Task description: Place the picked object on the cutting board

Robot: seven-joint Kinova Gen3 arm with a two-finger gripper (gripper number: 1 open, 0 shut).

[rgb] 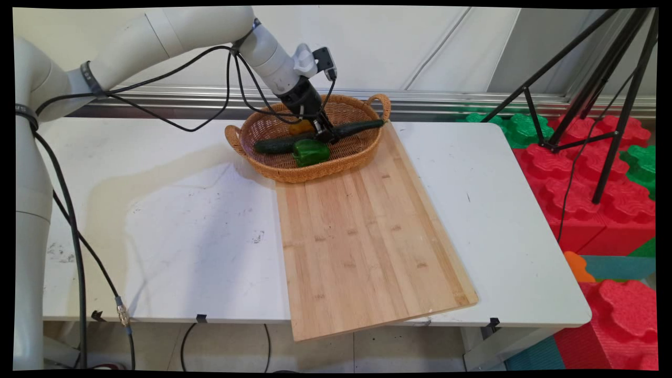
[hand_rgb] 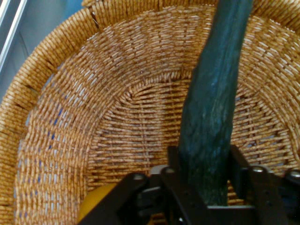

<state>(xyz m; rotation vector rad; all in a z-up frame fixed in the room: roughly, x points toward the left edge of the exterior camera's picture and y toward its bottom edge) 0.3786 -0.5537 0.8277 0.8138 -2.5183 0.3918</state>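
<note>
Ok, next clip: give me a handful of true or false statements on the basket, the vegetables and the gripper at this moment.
1. The gripper has its fingers on either side of the cucumber. True.
2. The cucumber lies on the cutting board. False: it lies in the wicker basket, one end over the rim.
3. A green pepper sits in the basket beside the cucumber. True.
4. The basket stands at the table's near edge. False: it stands at the far side, at the board's far end.
5. A yellow-orange item also lies in the basket. True.
</note>
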